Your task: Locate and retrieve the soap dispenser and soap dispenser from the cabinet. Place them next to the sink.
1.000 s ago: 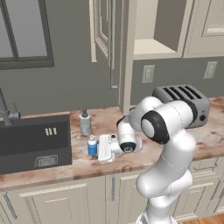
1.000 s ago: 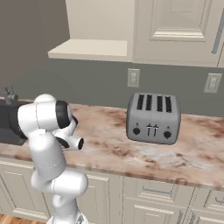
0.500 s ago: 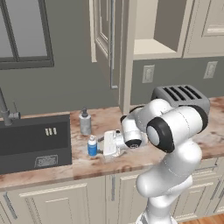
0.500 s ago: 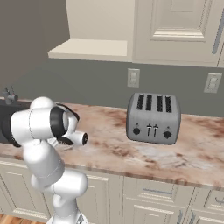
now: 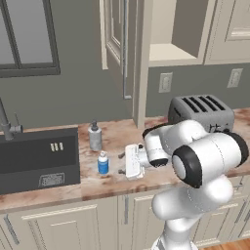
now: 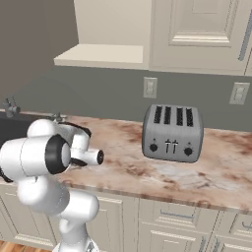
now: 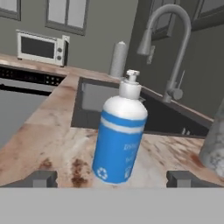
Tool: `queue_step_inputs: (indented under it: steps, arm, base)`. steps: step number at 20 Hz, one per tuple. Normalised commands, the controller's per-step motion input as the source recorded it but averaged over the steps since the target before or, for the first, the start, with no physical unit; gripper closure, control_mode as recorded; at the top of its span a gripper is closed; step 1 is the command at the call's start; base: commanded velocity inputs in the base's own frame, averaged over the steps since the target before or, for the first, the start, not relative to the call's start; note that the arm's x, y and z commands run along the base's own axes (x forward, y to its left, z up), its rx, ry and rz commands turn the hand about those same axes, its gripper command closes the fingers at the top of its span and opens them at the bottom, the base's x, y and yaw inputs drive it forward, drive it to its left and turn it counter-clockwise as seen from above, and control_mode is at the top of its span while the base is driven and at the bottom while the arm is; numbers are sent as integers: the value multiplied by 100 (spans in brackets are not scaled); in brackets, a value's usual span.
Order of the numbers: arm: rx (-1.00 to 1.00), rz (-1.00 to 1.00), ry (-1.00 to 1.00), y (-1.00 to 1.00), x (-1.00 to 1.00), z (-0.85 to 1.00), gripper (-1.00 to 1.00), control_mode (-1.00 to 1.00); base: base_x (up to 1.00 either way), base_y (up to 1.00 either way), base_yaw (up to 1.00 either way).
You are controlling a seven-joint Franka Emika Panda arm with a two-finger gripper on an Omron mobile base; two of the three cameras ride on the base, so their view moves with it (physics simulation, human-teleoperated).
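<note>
Blue soap dispenser upright on counter beside sink; gripper fingers spread wide, apart from it

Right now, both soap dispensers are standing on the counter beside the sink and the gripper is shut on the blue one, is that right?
Not quite: the gripper is open, its fingertips apart either side of the blue soap dispenser, as the hand view shows. Both it and the grey soap dispenser do stand beside the sink.

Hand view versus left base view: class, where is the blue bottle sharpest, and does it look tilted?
Hand view: the bright blue pump bottle is large, label fairly legible, leaning because the camera rolls. Left base view: it stands upright, small and soft-edged.
</note>
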Motion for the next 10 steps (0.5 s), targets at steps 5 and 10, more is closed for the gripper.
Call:
queue_step_inputs:
  steps: [5,10]
  arm:
    - [-16,0,2,-16,-20,66,-100,-100]
    - [-20,0,11,-11,-1,84,-100,-100]
  base:
    - [0,0,0]
    - [0,0,0]
